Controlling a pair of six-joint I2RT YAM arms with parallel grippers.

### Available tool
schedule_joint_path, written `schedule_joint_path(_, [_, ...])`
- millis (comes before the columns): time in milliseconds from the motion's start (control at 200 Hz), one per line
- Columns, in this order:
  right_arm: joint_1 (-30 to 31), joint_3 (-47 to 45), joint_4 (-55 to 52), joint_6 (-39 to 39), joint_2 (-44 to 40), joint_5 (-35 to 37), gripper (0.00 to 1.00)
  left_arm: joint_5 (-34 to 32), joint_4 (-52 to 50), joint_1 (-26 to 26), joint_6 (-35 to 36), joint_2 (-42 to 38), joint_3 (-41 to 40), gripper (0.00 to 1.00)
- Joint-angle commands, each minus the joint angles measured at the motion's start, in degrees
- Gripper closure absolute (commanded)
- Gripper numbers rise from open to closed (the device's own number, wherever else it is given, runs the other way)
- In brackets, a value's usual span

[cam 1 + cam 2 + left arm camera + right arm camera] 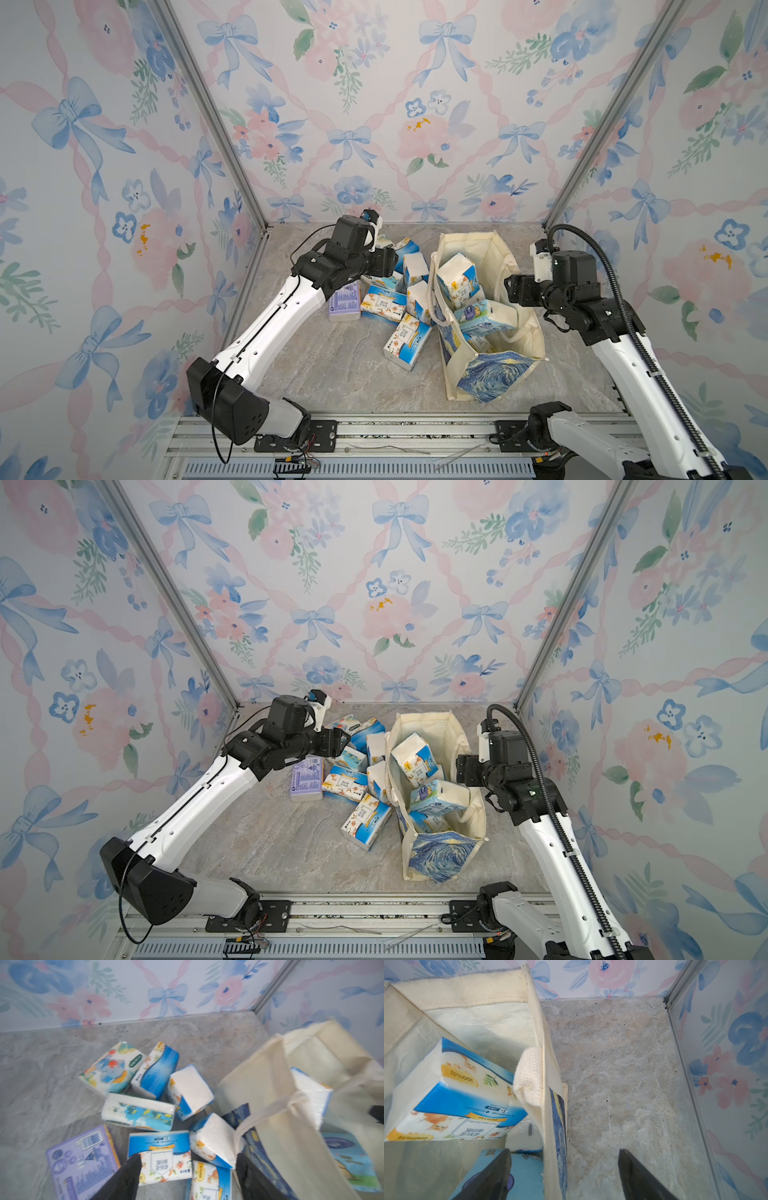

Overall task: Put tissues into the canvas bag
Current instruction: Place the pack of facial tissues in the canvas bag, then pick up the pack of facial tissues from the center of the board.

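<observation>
The left gripper (187, 1158) hangs spread and empty over small brick-shaped blue-and-white tissue packs (384, 307) heaped on the grey marbled table (332, 374), with a flat lavender pack (345, 306) beside them. The right gripper (563, 1152), also spread, straddles a wall of the large cream canvas bag (492, 372) with a blue-and-yellow swirl print, which stands open with several packs inside. Only the right wrist view shows that straddle. Yellow tabs on packs read "100%"; the left wrist view shows the lavender pack's barcode.
</observation>
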Motion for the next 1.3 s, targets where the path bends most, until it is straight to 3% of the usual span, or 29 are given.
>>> schedule_joint_path(0, [-0.3, 0.1, 0.6, 0.6, -1.0, -1.2, 0.19, -7.1, -1.9, 4.9, -2.7, -1.3, -5.0, 0.23])
schedule_joint_path(130, [-0.3, -0.1, 1.1, 0.6, -0.8, -1.6, 0.18, -6.5, -1.9, 9.5, -3.5, 0.4, -9.9, 0.18])
schedule_joint_path(345, [-0.1, -0.1, 1.5, 0.6, -0.6, -2.4, 0.18, -7.2, -1.6, 13.1, -2.9, 5.8, -13.9, 0.16])
schedule_joint_path(525, [-0.1, -0.3, 1.4, 0.5, -1.0, -2.5, 0.18, -4.1, 0.5, 18.2, -1.4, 9.1, -16.3, 0.3])
schedule_joint_path(675, [0.0, -0.4, 1.6, 0.5, -1.0, -2.4, 0.18, -1.2, 3.8, 21.6, -1.1, 9.0, -19.1, 0.31])
schedule_joint_path(935, [0.4, 0.0, 2.1, 0.6, 0.0, -2.6, 0.18, 9.7, 9.8, 24.8, -0.1, 12.2, -21.6, 0.35])
schedule_joint_path(1060, [0.5, 0.2, 2.0, 0.6, -0.1, -2.3, 0.18, 10.9, 11.0, 25.5, 0.1, 14.0, -22.1, 0.35])
schedule_joint_path(1295, [0.6, 0.6, 2.1, 0.3, 0.2, -2.1, 0.18, 15.5, 13.3, 26.8, 0.3, 17.2, -22.7, 0.44])
